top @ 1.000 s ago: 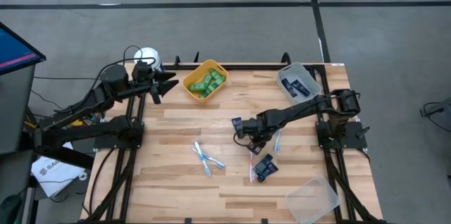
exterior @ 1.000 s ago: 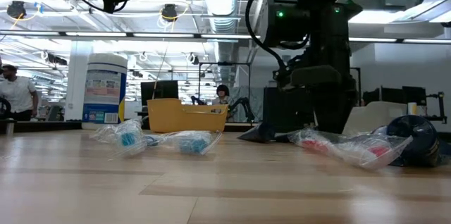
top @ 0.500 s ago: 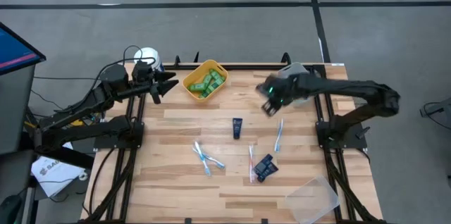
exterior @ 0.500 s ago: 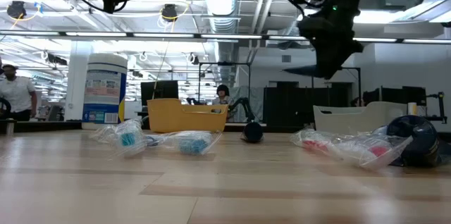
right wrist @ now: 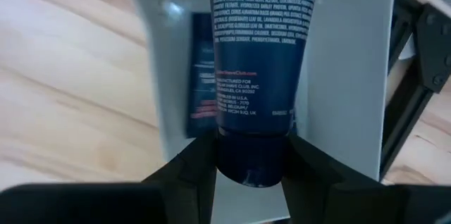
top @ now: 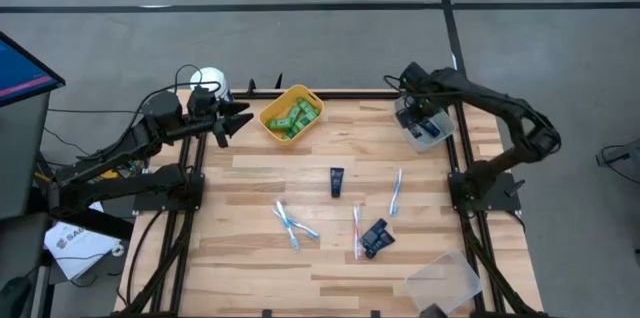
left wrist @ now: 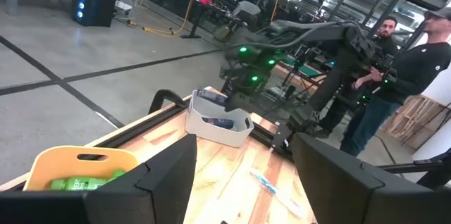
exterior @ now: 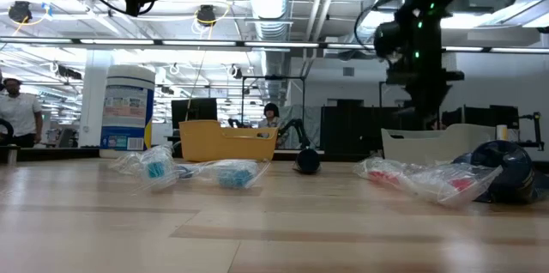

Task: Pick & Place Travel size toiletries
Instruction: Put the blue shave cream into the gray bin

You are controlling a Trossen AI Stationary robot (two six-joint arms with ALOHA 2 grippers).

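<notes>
1. The right gripper [right wrist: 250,171] hangs over the grey bin [top: 425,121] at the bench's [top: 250,258] far right corner.
2. Its fingers [right wrist: 190,171] are clamped on the cap end of a navy tube [right wrist: 259,62]; the tube's body extends beyond the fingertips, above the bin.
3. The left gripper [top: 238,116] waits beside the yellow bin [top: 290,114], fingers apart, empty.
</notes>
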